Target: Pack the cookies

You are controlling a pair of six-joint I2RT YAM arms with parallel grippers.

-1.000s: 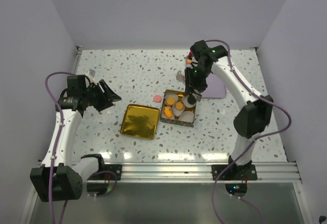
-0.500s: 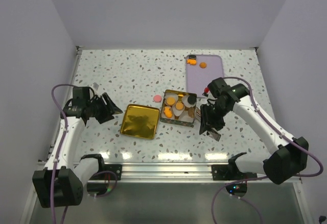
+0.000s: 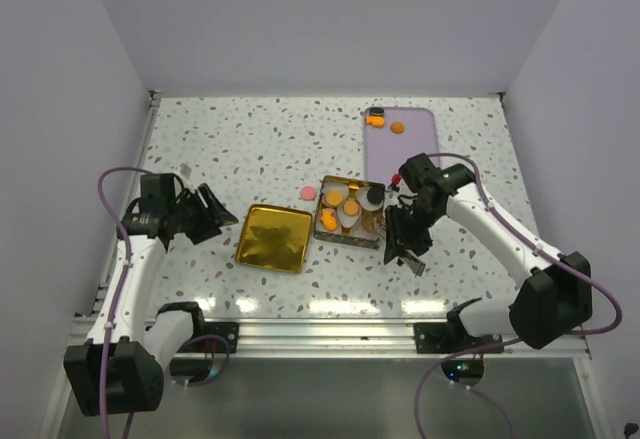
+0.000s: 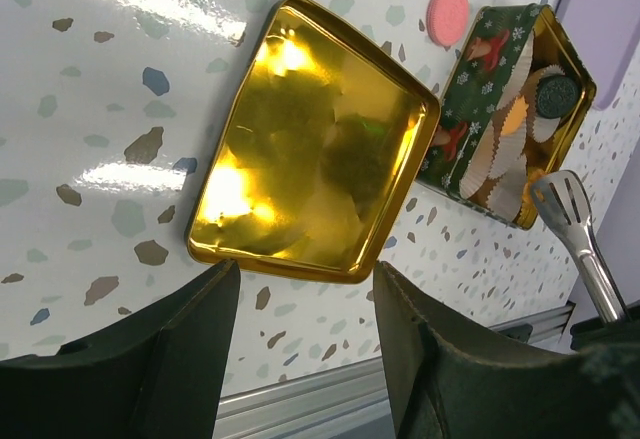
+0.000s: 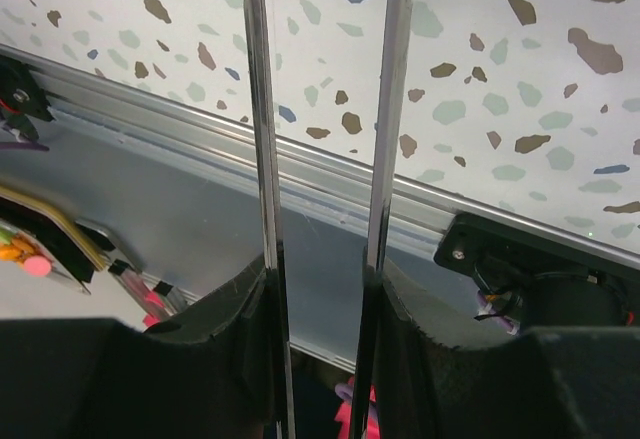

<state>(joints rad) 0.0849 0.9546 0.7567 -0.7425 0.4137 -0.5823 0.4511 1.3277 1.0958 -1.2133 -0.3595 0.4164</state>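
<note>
Orange cookies [image 3: 328, 222] lie in white paper cups inside the open tin [image 3: 347, 236], with a black one [image 3: 374, 196] at its back right. One pink cookie [image 3: 309, 193] lies on the table to the left of the tin. Three more cookies [image 3: 397, 128] rest on the purple mat [image 3: 405, 149]. My right gripper [image 3: 405, 246] [image 5: 322, 284] hangs by the tin's front right corner, shut on metal tongs [image 5: 262, 109] whose tips [image 4: 563, 197] sit at the tin's rim [image 4: 585, 89]. My left gripper [image 3: 207, 214] [image 4: 305, 274] stands open just left of the gold lid [image 4: 310, 149], holding nothing.
The gold lid [image 3: 273, 237] lies flat to the left of the tin. An aluminium rail [image 3: 330, 334] runs along the table's near edge. White walls close in the left, back and right sides.
My right arm has swung from behind the tin round to its front right corner, the tongs still in its grip. The left arm has dropped slightly and stays open.
</note>
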